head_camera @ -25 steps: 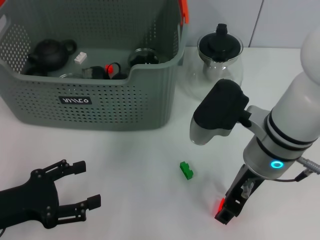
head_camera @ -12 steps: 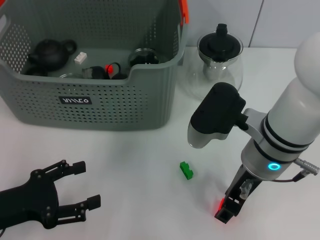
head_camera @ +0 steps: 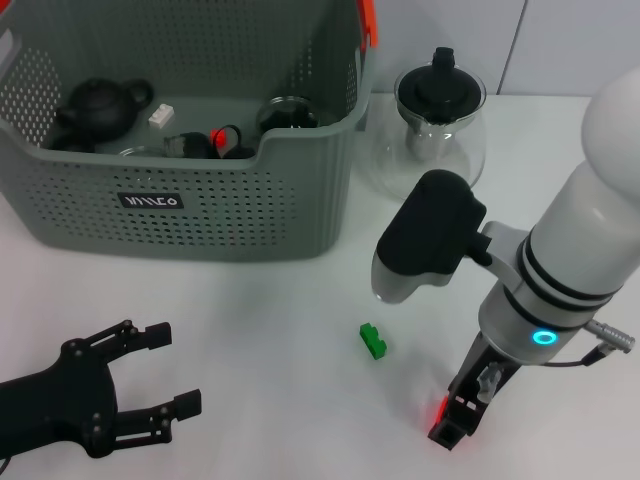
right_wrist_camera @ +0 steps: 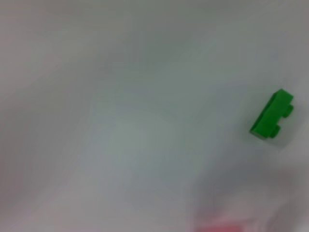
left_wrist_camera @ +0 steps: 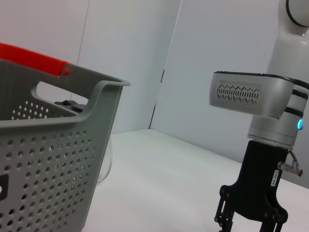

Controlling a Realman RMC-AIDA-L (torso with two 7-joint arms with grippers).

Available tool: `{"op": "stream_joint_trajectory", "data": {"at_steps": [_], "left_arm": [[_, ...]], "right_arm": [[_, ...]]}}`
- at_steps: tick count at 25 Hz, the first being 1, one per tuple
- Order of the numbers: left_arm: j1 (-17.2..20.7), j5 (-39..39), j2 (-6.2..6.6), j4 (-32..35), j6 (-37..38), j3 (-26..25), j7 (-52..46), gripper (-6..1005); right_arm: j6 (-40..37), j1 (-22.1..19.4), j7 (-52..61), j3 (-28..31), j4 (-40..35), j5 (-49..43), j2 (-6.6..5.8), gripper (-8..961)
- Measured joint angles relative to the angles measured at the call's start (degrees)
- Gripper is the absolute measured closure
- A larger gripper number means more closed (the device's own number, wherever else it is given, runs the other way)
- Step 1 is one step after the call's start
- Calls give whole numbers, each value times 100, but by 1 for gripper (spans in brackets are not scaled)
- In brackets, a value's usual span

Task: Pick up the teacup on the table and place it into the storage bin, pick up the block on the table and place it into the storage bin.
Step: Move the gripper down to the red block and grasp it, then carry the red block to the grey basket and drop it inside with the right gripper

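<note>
You see a grey perforated storage bin (head_camera: pixel 200 205) with an orange-red handle piece (head_camera: pixel 368 20) and a black label (head_camera: pixel 152 201) lettered in white. The block (head_camera: pixel 373 341) is bright green on the white counter (head_camera: pixel 290 320). The left tool (head_camera: pixel 150 380) is black.

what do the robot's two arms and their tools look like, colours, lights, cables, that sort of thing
The right arm is glossy white with black bands, a glowing cyan ring light, a black-and-grey wrist housing and a grey cable at the side. Its black right tool has a red object near the tip. The left tool is matte black all over, an open skeletal frame of linked bars with blocky fingertips.
</note>
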Motion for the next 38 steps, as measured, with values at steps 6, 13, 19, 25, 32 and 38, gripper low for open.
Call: {"op": "stream_joint_trajectory", "data": {"at_steps": [6, 13, 19, 25, 32, 38], "left_arm": [[0, 0, 0, 0, 0, 0, 0, 78], [16, 0, 0, 0, 0, 0, 0, 78], [39, 0, -10, 0, 0, 0, 0, 78], [44, 0, -6, 0, -1, -15, 0, 78], [44, 0, 8, 0, 0, -79, 0, 78], [23, -1, 2, 0, -1, -83, -6, 78]], "right_arm": [[38, 0, 5, -126, 4, 18, 0, 338], [44, -6, 16, -155, 12, 2, 0, 371], [-21, -66, -9, -97, -161, 79, -13, 446], [-714, -517, -502, 1035, -1415, 622, -50, 530], [-1320, -666, -1437, 3317, -2400, 2240, -61, 531], [174, -201, -1997, 3421, -1997, 2564, -46, 530]]}}
